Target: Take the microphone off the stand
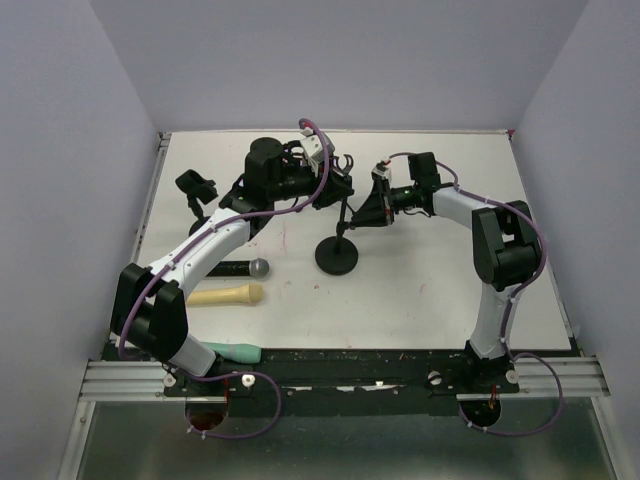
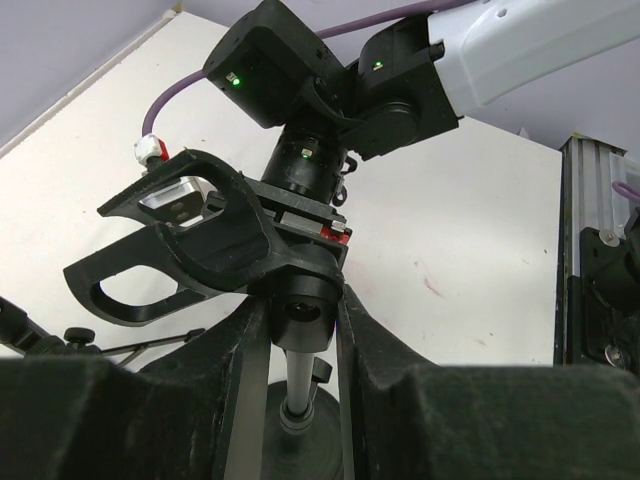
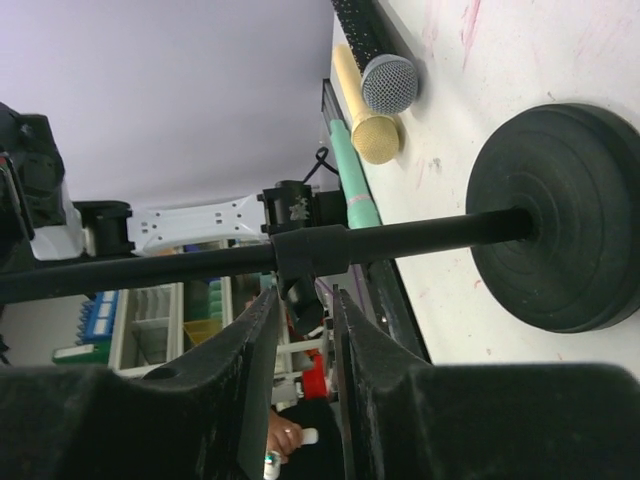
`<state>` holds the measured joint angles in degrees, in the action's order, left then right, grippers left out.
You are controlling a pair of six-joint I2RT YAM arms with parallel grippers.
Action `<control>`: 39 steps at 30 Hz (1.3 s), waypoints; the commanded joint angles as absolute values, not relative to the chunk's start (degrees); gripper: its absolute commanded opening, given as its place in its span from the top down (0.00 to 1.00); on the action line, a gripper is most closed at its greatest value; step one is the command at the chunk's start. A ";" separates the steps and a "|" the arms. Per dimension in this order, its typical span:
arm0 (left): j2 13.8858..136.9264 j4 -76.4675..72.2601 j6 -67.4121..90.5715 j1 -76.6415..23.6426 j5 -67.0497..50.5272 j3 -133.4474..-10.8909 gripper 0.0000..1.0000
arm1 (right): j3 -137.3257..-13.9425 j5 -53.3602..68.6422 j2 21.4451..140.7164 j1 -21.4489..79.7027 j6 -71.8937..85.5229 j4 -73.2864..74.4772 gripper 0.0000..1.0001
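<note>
The black stand has a round base (image 1: pixel 337 256) (image 3: pixel 560 220) and a thin pole (image 3: pixel 420 235). Its C-shaped clip (image 2: pixel 180 260) at the top holds nothing. A black microphone with a grey mesh head (image 1: pixel 245 267) (image 3: pixel 390 83) lies on the table left of the base. My left gripper (image 1: pixel 335 186) (image 2: pixel 303 310) is shut on the stand's swivel joint just under the clip. My right gripper (image 1: pixel 368 210) (image 3: pixel 303 295) is at the pole from the right, jaws narrow but open on either side of the collar's knob.
A cream microphone (image 1: pixel 228 295) (image 3: pixel 375 138) lies beside the black one. A teal one (image 1: pixel 232 352) (image 3: pixel 352 180) rests at the table's near edge by the left arm's base. A small black clamp (image 1: pixel 197 188) stands at the back left. The right arm's wrist (image 2: pixel 330 90) is beside the pole, well below the clip.
</note>
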<state>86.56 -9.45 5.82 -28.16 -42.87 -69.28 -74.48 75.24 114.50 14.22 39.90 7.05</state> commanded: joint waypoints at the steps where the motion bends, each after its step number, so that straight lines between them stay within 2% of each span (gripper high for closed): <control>1: 84.90 -8.26 5.27 -28.56 -41.66 -69.61 1.00 | -73.83 77.52 115.93 14.77 42.98 2.20 0.68; 4: 85.25 -8.00 5.36 -28.65 -41.57 -70.13 1.00 | -73.57 77.78 116.02 14.77 44.03 0.88 0.71; 12: 85.87 -6.86 4.66 -28.74 -41.04 -71.19 1.00 | -73.13 80.41 116.37 14.77 45.00 -1.58 0.60; 25: 86.31 -6.42 4.48 -29.00 -40.52 -71.19 1.00 | -71.72 81.65 116.02 14.77 45.44 -2.37 0.60; 29: 86.05 -6.59 4.75 -29.18 -40.52 -70.58 1.00 | -72.07 81.91 116.19 14.94 45.88 -2.81 0.66; 35: 86.13 -7.20 5.53 -29.44 -40.78 -69.96 1.00 | -72.77 82.35 115.84 15.03 47.11 -6.06 0.85; 39: 85.61 -7.82 6.59 -29.44 -41.83 -70.05 1.00 | -77.16 82.62 116.37 15.12 45.89 -6.86 0.90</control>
<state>86.56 -8.27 5.37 -28.91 -41.63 -69.84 -72.12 79.40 115.77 14.68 45.80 -3.01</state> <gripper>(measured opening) 0.347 0.184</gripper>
